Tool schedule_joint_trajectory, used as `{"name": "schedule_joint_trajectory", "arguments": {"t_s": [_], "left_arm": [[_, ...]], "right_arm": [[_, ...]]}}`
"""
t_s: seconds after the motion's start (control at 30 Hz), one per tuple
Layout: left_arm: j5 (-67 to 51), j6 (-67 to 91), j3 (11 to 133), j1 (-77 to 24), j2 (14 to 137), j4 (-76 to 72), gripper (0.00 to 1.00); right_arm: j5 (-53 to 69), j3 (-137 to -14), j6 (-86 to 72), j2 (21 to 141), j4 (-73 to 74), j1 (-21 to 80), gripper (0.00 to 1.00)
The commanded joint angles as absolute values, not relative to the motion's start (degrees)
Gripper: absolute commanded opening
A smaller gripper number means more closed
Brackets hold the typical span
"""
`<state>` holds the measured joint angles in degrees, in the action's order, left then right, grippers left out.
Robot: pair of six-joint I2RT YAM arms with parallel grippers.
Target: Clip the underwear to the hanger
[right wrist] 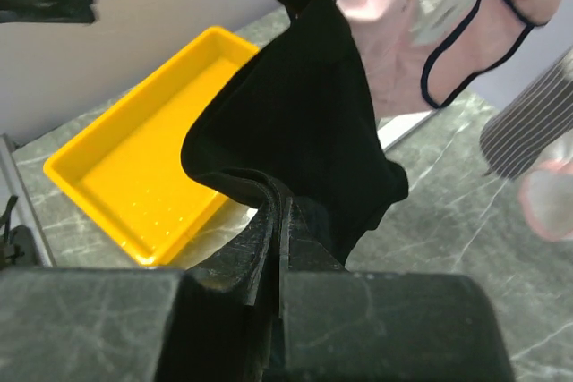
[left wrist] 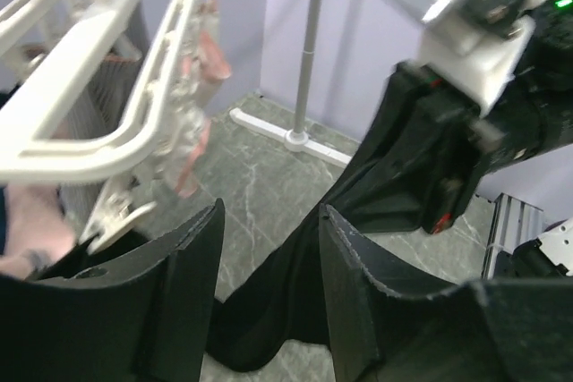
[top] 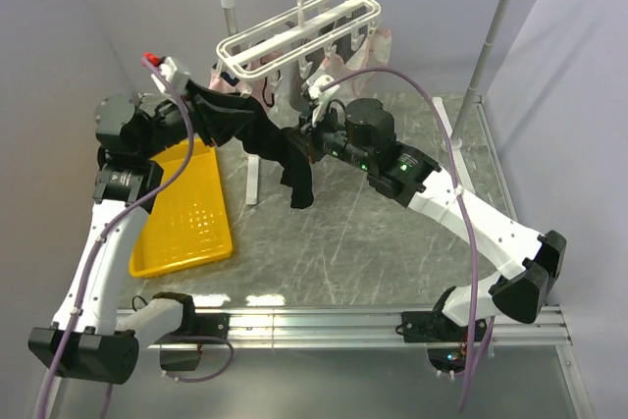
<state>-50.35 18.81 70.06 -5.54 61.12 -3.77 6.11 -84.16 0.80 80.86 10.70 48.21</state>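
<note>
The hanger [left wrist: 81, 149] sits at twelve o'clock, with the black underwear [top: 265, 139] slung at its six, clamped tight in the right gripper [right wrist: 277, 212]. The left gripper [left wrist: 269, 221] waits at nine, fingers apart. The danger is that those fingers nudge the hanger and the clip [left wrist: 121, 212] swings off the cloth.

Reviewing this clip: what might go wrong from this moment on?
The right hand pinches just a fold of the underwear, so a tug may pull it free.
The left hand stands open right beside a clip of the hanger, which hangs only by its hook; a bump may set it swinging.
The pink underwear nearby may get caught instead.
</note>
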Motion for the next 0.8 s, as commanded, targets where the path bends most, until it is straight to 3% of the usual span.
{"name": "schedule_joint_trajectory", "arguments": {"t_s": [0.0, 0.17, 0.2, 0.3, 0.4, 0.67, 0.77], "left_arm": [[-42.1, 9.1, 74.6, -11.9, 62.0, 4.8, 0.51], [-27.9, 11.0, 71.3, -19.6, 61.1, 0.8, 0.59], [-20.0, 11.2, 70.7, -23.4, 60.9, 0.4, 0.61], [-7.3, 11.9, 70.9, -31.0, 62.7, 0.4, 0.57], [-3.7, 15.1, 72.4, -34.6, 65.5, 0.4, 0.6], [5.7, 21.4, 74.0, -35.7, 71.9, -5.4, 0.54], [2.0, 18.9, 71.4, -35.6, 71.3, -11.8, 0.59]], "right_arm": [[7.1, -83.1, -1.8, 79.2, 8.6, 47.6, 0.0], [8.6, -81.2, -6.4, 78.3, 8.3, 44.2, 0.0], [8.8, -80.8, -7.5, 78.2, 8.2, 43.9, 0.0], [10.0, -80.5, -9.8, 78.8, 8.2, 43.2, 0.0], [11.7, -79.2, -12.1, 79.0, 6.0, 42.3, 0.0], [12.1, -77.3, -14.3, 79.3, 2.6, 40.8, 0.0], [12.8, -77.2, -14.4, 79.2, 1.3, 40.3, 0.0]]}}
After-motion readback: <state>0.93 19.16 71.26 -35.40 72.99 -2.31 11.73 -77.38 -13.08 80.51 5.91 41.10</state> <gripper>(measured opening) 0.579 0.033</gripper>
